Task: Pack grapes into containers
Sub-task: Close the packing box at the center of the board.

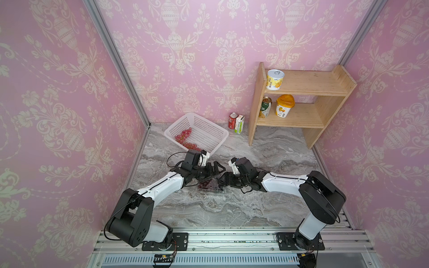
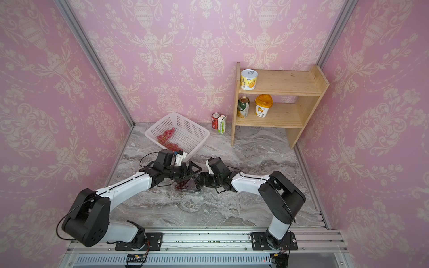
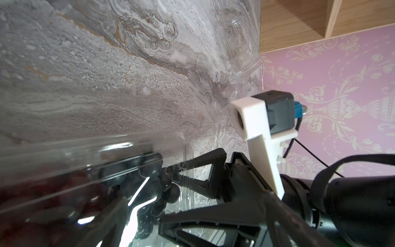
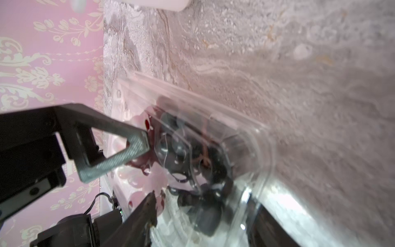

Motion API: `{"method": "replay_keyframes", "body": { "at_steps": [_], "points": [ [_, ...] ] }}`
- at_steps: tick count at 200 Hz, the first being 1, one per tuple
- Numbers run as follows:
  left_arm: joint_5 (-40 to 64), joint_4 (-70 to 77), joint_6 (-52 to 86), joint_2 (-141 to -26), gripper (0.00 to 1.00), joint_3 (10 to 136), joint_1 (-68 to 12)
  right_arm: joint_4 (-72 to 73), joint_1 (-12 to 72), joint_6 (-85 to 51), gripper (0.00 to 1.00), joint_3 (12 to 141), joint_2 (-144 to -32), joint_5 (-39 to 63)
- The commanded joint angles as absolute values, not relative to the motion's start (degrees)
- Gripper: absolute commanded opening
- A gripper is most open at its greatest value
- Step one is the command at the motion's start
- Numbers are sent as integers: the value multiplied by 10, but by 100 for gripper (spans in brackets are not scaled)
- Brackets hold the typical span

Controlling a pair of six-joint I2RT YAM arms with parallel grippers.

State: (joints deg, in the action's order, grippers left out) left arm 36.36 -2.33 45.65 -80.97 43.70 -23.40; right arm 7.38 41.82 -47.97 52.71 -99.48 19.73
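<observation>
A clear clamshell container (image 1: 212, 188) lies mid-table with dark and red grapes (image 1: 205, 183) inside. Both grippers meet over it. My left gripper (image 1: 220, 171) hangs open just above its far side, holding nothing. From the other side my right gripper (image 1: 221, 181) reaches in, its jaws apart on either side of the container's end (image 4: 245, 132), where near-black grapes (image 4: 205, 158) lie. I cannot tell whether they touch the plastic. The left wrist view shows the container (image 3: 106, 149) and dark grapes (image 3: 154, 186) close up. Light pink-red grapes (image 1: 183, 135) lie in the white basket (image 1: 209, 130).
The white perforated basket stands tilted at the back left against the wall. A red can (image 1: 232, 120) and a small carton (image 1: 239, 124) stand beside a wooden shelf (image 1: 301, 102) at the back right, which holds yellow tubs and a can. Pink walls close in three sides.
</observation>
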Motion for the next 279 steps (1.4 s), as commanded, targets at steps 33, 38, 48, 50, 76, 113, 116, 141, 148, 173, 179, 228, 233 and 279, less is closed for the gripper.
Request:
{"method": "replay_keyframes", "body": {
  "at_steps": [33, 38, 48, 50, 76, 113, 116, 141, 148, 173, 179, 228, 233, 279],
  "points": [
    [343, -69, 437, -786, 99, 424, -211, 60, 381, -432, 68, 483, -953, 240],
    [343, -69, 437, -786, 99, 424, -211, 59, 381, -427, 69, 472, -934, 242],
    [345, -66, 436, -789, 99, 405, -210, 63, 381, -424, 69, 445, -902, 249],
    [346, -64, 437, -789, 99, 405, -211, 66, 381, -424, 70, 439, -894, 250],
    [351, -45, 446, -795, 99, 399, -211, 127, 381, -446, 69, 360, -830, 273],
    [350, -39, 447, -796, 99, 396, -210, 196, 400, -472, 62, 315, -830, 301],
    [349, -39, 448, -796, 99, 396, -210, 197, 402, -472, 61, 317, -834, 301],
    [346, -43, 447, -789, 99, 397, -210, 229, 410, -482, 57, 330, -858, 312],
    [346, -46, 447, -787, 99, 398, -210, 236, 412, -486, 57, 333, -863, 316],
    [343, -53, 443, -779, 99, 402, -210, 241, 420, -487, 54, 347, -888, 318],
    [342, -54, 442, -778, 99, 403, -211, 244, 420, -488, 53, 349, -894, 319],
    [342, -55, 439, -783, 99, 404, -210, 280, 422, -501, 38, 353, -929, 328],
    [342, -55, 438, -784, 99, 403, -210, 282, 422, -502, 37, 352, -931, 327],
    [343, -60, 434, -783, 99, 405, -208, 293, 425, -504, 29, 350, -944, 330]
  ]
}}
